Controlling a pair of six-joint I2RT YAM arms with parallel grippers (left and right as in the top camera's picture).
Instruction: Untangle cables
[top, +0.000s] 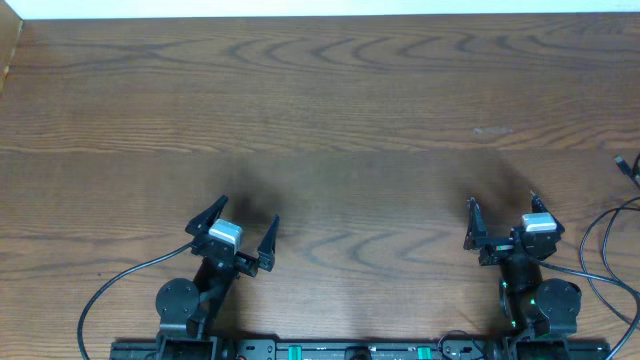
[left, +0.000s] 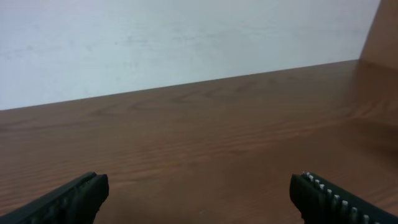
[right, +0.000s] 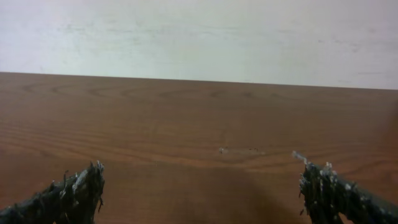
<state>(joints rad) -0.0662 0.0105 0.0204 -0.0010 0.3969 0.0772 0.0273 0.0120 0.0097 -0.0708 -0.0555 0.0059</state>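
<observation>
A tangle of black cables shows on the table at the right. A small black plug end (top: 626, 166) and loops of black cord show at the far right edge of the overhead view. My left gripper (top: 250, 208) is open and empty at the near left; its wrist view (left: 199, 183) shows only bare wood between the fingers. My right gripper (top: 501, 200) is open and empty at the near right; its wrist view (right: 199, 171) also shows bare wood between the fingers.
The brown wooden table (top: 330, 110) stretches back to a white wall (left: 155, 43). Thin black wires loop beside the right arm base (top: 598, 262), and one runs from the left arm base (top: 110, 290). A raised wooden edge stands at the far left (top: 10, 50).
</observation>
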